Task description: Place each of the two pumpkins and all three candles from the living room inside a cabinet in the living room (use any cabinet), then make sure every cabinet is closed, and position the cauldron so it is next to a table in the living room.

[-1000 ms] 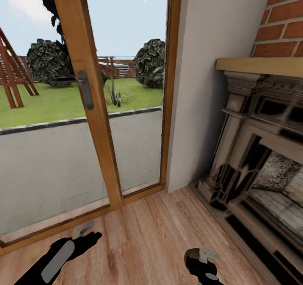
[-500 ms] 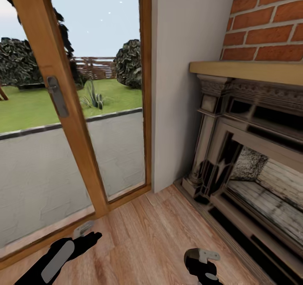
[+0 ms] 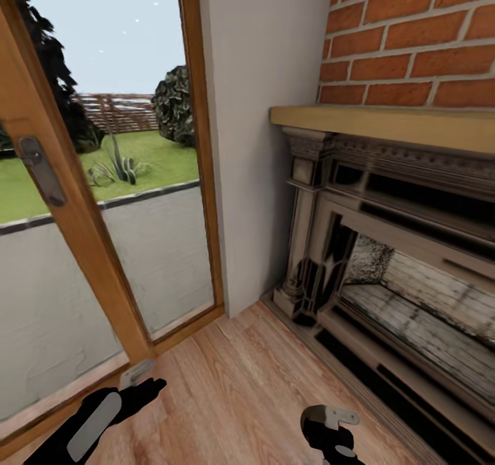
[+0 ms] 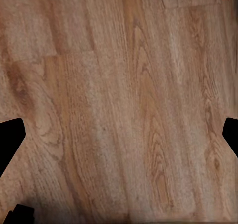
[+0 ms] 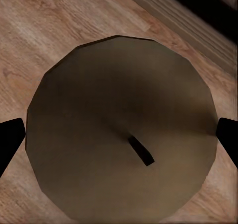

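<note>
Black arms (image 3: 89,420), seemingly grey-panelled

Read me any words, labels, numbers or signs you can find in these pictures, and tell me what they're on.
None: no text, number or sign can be read in any view.
The brick wall, fireplace and glass door carry no lettering.
The wood floor and the round brown object seen from the right wrist are unmarked.
</note>
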